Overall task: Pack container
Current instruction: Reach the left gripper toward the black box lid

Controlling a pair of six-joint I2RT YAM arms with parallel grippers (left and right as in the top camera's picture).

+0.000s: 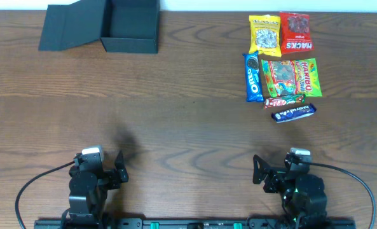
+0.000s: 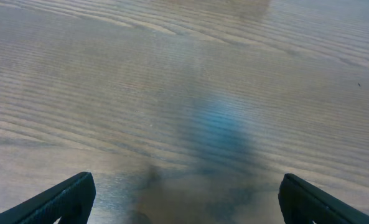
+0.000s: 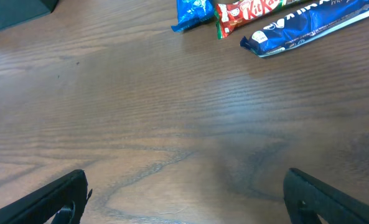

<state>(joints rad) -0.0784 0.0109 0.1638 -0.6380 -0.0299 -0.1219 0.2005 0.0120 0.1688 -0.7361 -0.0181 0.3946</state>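
I see a brown wood-grain table [image 1: 188,127]. The matte black rectangular cardboard box [image 1: 130,28], flap lid open, sits at the far left. A cluster of colourful snack packets [image 1: 283,60] lies far right, well apart from it. Left gripper [image 2: 187,183] is spread wide and holds nothing; right gripper [image 3: 185,177] is the same.

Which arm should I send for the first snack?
Right. The snacks lie straight ahead of the right end effector, which is open and empty; the left end effector sits nearer the box.
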